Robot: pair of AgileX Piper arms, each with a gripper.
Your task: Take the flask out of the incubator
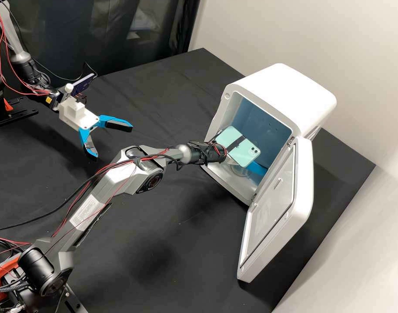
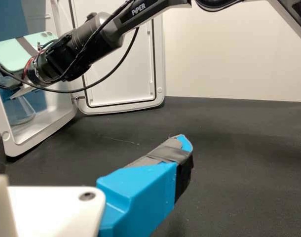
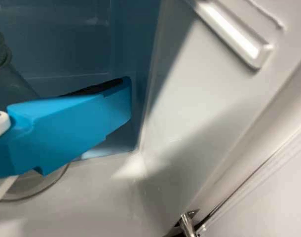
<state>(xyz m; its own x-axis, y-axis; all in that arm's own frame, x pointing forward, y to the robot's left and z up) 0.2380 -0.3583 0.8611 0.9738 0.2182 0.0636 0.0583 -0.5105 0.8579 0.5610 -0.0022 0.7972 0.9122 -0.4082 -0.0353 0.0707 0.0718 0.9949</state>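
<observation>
The white incubator [image 1: 285, 93] stands at the bench's right side, its door [image 1: 279, 204] swung open. A clear glass flask [image 2: 19, 109] stands upright on the floor of its blue-lit chamber. My right gripper [image 1: 249, 167] is inside the chamber, level with the flask [image 1: 239, 170] and mostly hidden behind the mint-green phone on its wrist. In the right wrist view the right gripper [image 3: 56, 94] lies close alongside the flask [image 3: 2, 74], above its round base. My left gripper [image 1: 105, 130] hangs open and empty over the bench, well left of the incubator.
The open door [image 2: 126, 74] juts toward the bench's front right edge. The right arm [image 1: 133, 174] stretches across the middle of the black bench [image 1: 172, 243]. Cables trail at the left. A pale wall rises behind the incubator.
</observation>
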